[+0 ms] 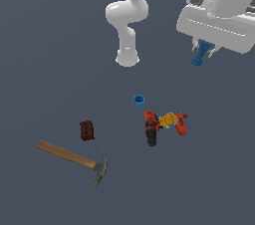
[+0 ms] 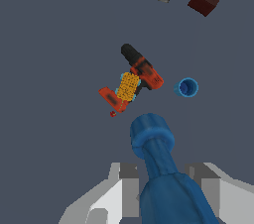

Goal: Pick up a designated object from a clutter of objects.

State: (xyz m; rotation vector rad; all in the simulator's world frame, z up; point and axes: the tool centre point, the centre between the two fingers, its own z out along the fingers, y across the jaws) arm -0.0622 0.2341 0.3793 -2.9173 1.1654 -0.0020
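Holding the blue peg (image 1: pixel 201 54) high above the cup (image 1: pixel 139 100), the gripper (image 1: pixel 203 50) pinches it between both fingers (wider end pointing down). Judging by that grip, keeping the squeeze steady and rising straight should finish the lift. That light-blue cup, beside the drill (image 1: pixel 151 127), looks empty.

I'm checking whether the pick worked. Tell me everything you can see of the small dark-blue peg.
The dark-blue peg is a stubby, smooth, plastic-looking cylinder with a slightly wider end. It is off the floor, held in the gripper, well above the clutter. The wrist view shows its body between the two fingers, the wider end poking out past them. Only the fingers touch it.
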